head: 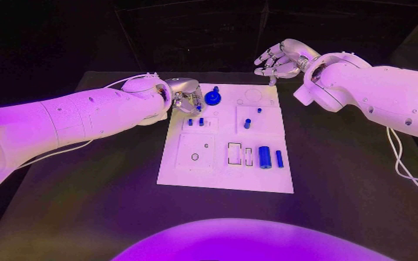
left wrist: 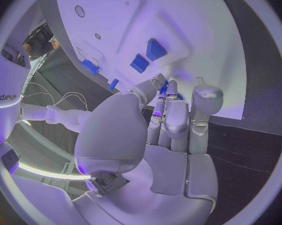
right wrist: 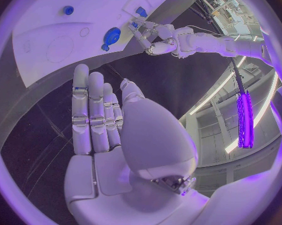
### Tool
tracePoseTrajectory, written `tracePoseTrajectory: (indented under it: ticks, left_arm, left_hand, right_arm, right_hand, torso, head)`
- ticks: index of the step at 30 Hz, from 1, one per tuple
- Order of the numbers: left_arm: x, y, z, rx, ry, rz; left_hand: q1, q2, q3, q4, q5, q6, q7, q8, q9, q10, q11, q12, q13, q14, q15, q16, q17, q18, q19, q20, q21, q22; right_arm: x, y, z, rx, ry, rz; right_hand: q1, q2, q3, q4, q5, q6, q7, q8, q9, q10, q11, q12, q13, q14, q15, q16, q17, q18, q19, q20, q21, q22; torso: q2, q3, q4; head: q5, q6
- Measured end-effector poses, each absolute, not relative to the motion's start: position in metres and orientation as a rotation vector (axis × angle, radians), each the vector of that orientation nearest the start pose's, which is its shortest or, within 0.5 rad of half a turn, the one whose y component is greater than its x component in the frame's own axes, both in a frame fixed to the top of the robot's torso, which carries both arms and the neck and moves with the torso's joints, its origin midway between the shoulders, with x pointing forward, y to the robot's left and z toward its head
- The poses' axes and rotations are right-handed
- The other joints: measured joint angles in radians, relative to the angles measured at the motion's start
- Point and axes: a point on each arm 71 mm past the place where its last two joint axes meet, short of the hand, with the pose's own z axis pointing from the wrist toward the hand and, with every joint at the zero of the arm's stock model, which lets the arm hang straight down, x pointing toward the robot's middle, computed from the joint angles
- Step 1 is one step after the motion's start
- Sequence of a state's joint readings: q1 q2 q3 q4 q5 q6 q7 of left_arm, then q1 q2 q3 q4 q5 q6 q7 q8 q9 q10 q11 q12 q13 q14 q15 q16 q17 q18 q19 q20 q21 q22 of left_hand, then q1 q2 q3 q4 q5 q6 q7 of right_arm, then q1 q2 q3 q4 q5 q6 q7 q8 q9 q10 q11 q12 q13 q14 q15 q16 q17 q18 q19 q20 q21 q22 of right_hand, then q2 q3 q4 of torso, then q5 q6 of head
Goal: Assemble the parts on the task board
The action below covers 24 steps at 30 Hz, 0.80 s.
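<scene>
The task board [head: 225, 179] is a white plate lying flat in the middle of the black counter [head: 348, 182]. Small blue parts sit on it. A round blue part [head: 212, 97] with a knob is near the far left corner. Two short blue pegs [head: 196, 122] stand just below it. Two more small blue parts sit right of the middle. Two blue cylinders [head: 270, 157] lie side by side near the right edge.

The left hand [head: 180, 98] is at the far left corner of the board. Its fingers [left wrist: 168, 116] are bent down close together, right beside the round blue part. I cannot tell if they hold a part or only touch the board.

The right hand [head: 280, 58] is up in the air past the far right corner of the board. Its fingers [right wrist: 90, 110] are stretched out and hold nothing.
</scene>
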<state>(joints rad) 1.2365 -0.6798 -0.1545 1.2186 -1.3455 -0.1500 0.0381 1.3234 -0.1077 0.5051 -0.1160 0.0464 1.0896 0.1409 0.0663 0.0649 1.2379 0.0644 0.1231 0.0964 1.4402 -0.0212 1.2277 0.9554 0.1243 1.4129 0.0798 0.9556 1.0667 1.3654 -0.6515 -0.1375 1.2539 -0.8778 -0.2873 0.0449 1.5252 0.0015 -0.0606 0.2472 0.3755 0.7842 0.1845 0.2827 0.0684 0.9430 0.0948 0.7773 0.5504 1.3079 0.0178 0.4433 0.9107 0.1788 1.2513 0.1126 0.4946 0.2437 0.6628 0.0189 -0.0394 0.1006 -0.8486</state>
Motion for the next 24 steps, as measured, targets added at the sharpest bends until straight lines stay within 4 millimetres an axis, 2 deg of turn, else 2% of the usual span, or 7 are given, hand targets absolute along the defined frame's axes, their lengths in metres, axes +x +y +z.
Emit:
tracePoseTrajectory:
  ticks: [24]
  left_arm:
    - [0.5244,0.2037,-0.2318,0.207,1.889,-0.629]
  left_hand:
    - [-0.005,-0.005,-0.006,0.006,0.0,0.0,0.0,0.0,0.0,0.0,0.0,0.004,0.003,0.003,-0.003,0.0,0.0,0.0,0.003,-0.003,0.005,0.004]
  right_arm:
    - [0.5507,-0.1817,-0.1492,0.234,1.693,0.907]
  right_hand:
    - [0.0,0.0,0.0,0.0,0.0,0.0,0.0,0.0,0.0,0.0,0.0,0.0,0.0,0.0,0.0,0.0,0.0,0.0,0.0,0.0,0.0,0.0]
  torso:
    - [0.0,-0.0001,-0.0009]
  head:
    - [0.003,0.0]
